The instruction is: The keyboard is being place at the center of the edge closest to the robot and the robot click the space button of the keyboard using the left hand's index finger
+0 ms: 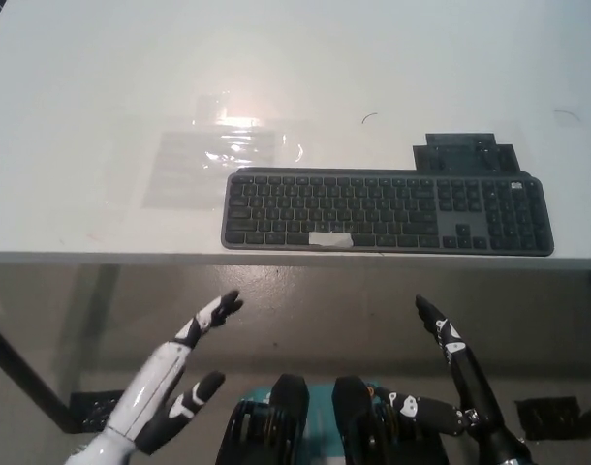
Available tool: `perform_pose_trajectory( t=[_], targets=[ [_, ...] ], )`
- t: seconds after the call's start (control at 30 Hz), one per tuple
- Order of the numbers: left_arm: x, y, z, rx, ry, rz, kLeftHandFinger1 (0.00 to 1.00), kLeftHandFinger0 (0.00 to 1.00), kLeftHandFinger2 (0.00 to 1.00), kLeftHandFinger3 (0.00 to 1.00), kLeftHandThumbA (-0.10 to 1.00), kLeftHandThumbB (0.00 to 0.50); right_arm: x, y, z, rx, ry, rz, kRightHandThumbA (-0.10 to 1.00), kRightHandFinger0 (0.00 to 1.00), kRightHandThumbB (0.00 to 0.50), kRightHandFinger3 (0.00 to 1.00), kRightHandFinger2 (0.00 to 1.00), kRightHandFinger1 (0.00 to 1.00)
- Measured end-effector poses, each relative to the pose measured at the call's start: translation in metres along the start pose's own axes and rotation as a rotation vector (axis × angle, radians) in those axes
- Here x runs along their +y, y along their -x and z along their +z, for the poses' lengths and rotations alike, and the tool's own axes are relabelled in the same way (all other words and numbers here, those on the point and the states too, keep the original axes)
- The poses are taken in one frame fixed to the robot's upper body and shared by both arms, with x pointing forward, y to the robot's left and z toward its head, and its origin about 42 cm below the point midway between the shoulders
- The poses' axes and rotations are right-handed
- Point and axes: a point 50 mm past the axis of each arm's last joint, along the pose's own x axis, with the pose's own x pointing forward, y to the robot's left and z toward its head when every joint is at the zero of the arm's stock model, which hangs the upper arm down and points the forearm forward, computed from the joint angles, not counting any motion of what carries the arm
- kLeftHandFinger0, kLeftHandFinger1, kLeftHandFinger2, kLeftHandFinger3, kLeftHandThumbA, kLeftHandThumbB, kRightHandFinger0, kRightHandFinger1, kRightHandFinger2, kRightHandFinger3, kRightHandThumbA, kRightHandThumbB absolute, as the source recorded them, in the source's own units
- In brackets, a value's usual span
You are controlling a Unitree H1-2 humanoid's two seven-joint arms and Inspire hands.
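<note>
While the keyboard (388, 211) lies along the near edge of the white tabletop (102, 97), a little right of centre, the white left hand (168, 378) hangs below that edge, fingers spread, holding nothing. The black right hand (458, 366) rests low at the right, fingers likewise apart.

Key legends on the dark grey flat keyboard (388, 211) are too small to be read. The black flat plate (465, 152) behind it is partly hidden. Arms behind the white left hand (160, 378) and black right hand (460, 360) are cut off by the bottom edge.
</note>
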Motion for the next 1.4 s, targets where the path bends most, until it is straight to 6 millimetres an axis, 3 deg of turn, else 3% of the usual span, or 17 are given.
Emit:
perform_pose_trajectory(
  t=[0.07,0.2,0.3,0.5,0.77,0.87,1.03,1.13,1.4],
  targets=[
    [-0.004,0.004,-0.014,0.038,0.030,0.004,1.00,1.00,1.00,1.00,1.00,0.329,0.001,0.002,-0.001,0.004,-0.001,0.000,1.00,1.00,0.413,1.00,1.00,1.00],
    [-0.019,0.010,-0.044,0.133,0.136,0.024,1.00,1.00,1.00,1.00,1.00,0.356,0.003,0.006,-0.003,0.013,-0.006,0.002,1.00,1.00,0.413,1.00,1.00,1.00],
    [-0.027,0.011,-0.052,0.163,0.202,0.037,1.00,1.00,1.00,1.00,1.00,0.348,0.004,0.009,-0.004,0.019,-0.010,0.004,1.00,1.00,0.429,1.00,1.00,1.00],
    [-0.030,0.013,-0.066,0.207,0.259,0.058,1.00,1.00,1.00,1.00,1.00,0.356,0.005,0.009,-0.004,0.020,-0.012,0.007,1.00,1.00,0.411,1.00,1.00,1.00],
    [-0.024,0.010,-0.069,0.216,0.279,0.094,1.00,1.00,1.00,1.00,1.00,0.385,0.005,0.009,-0.004,0.018,-0.012,0.006,1.00,1.00,0.413,1.00,1.00,1.00],
    [-0.024,0.010,-0.069,0.220,0.287,0.097,1.00,1.00,1.00,1.00,1.00,0.359,0.005,0.008,-0.004,0.016,-0.011,0.005,1.00,1.00,0.424,1.00,1.00,1.00],
    [-0.023,0.010,-0.069,0.222,0.288,0.098,1.00,1.00,1.00,1.00,1.00,0.376,0.005,0.007,-0.003,0.013,-0.012,0.005,1.00,1.00,0.415,1.00,1.00,1.00],
    [-0.023,0.010,-0.069,0.222,0.288,0.098,1.00,1.00,1.00,1.00,1.00,0.350,0.005,0.006,-0.003,0.012,-0.012,0.004,1.00,1.00,0.416,1.00,1.00,1.00],
    [-0.024,0.010,-0.069,0.222,0.288,0.097,1.00,1.00,1.00,1.00,1.00,0.355,0.005,0.006,-0.002,0.011,-0.013,0.004,1.00,1.00,0.434,1.00,1.00,1.00]
  ],
)
